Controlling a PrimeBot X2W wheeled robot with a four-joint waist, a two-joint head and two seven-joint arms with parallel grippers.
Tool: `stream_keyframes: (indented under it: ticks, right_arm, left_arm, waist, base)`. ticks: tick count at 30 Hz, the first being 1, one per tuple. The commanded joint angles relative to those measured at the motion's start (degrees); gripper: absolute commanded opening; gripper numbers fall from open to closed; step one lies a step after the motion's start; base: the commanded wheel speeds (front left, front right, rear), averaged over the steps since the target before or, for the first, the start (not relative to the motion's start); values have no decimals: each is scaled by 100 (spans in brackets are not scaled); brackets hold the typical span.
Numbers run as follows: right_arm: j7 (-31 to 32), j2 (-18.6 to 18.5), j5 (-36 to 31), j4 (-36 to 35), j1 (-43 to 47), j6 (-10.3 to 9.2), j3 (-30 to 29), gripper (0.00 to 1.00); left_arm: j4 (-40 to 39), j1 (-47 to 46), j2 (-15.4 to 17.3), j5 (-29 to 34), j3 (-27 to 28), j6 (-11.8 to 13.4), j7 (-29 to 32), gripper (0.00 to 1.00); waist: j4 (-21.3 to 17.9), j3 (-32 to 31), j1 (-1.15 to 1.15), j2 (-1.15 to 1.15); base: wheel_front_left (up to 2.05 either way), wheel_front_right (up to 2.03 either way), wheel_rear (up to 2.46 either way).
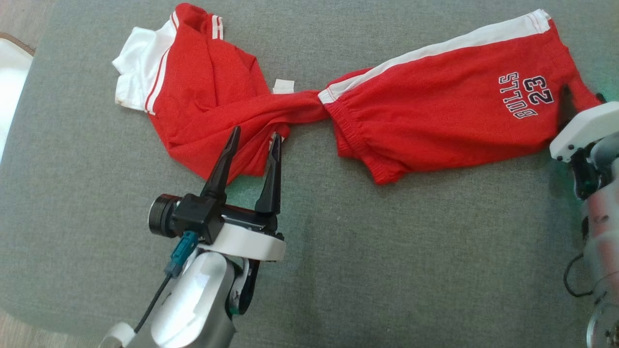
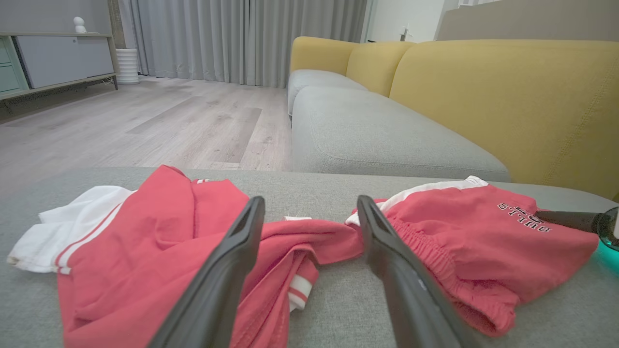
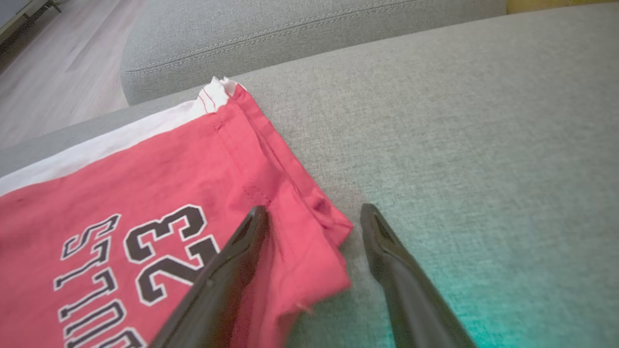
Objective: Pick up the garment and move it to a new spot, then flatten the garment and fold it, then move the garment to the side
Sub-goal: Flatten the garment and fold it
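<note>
**Head view**
- Two garments (image 1: 435,101), a red top with white trim and red shorts with white side stripes and a "BULLS 23" print, lie across the upper half of the frame on a grey cushion (image 1: 387,266).
- One end of the top is twisted into a narrow rope. The top is bunched at the upper left, and the shorts lie flatter at the upper right with the print on them.
- A small white label (image 1: 283,86) shows just above the twist.
- The left gripper (image 1: 257,133) rises from the lower left of centre with its fingers spread. Its tips are over the lower edge of the bunched top, with no cloth pinched.
- The right gripper (image 1: 582,99) enters at the right edge, and one dark finger lies over the shorts' end beside the print.

**Left wrist view**
- The left gripper (image 2: 309,200) stands wide apart at bottom centre, with the twisted end of the top (image 2: 145,232) seen between its fingers.
- A dark finger of the right gripper (image 2: 570,220) lies on the printed leg at the right edge.
- A yellow-backed sofa (image 2: 508,96) fills the upper right, and the wood floor (image 2: 145,130) runs off at the upper left.

**Right wrist view**
- The right gripper (image 3: 313,209) is spread and straddles the hem corner of the shorts (image 3: 121,193). One finger is over red cloth and the other over bare cushion (image 3: 483,145).
- No cloth is pinched between them.
</note>
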Motion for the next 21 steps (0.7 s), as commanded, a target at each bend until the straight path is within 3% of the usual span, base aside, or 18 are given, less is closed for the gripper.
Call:
stream_keyframes:
  ticks: [1,2,10,21]
  right_arm:
    - [2,15,-36,64,-80,-5,173,69]
    - [-42,9,-41,123,-119,-5,222,0]
    - [-725,-104,300,314,-218,-5,496,0]
    - [-971,-478,991,167,280,-5,609,0]
  left_arm:
    - [-190,-175,27,-39,125,50,-46,100]
    - [-188,-179,27,-46,116,62,-46,100]
    - [-208,-166,26,15,127,-8,-46,100]
    - [-175,49,26,132,292,-101,-46,100]
  waist:
    - [3,15,0,0]
    - [0,18,0,0]
    - [-266,-174,0,0]
    - [-923,-678,0,0]
  base:
    - [0,0,0]
    - [0,0,0]
    - [0,0,0]
    - [0,0,0]
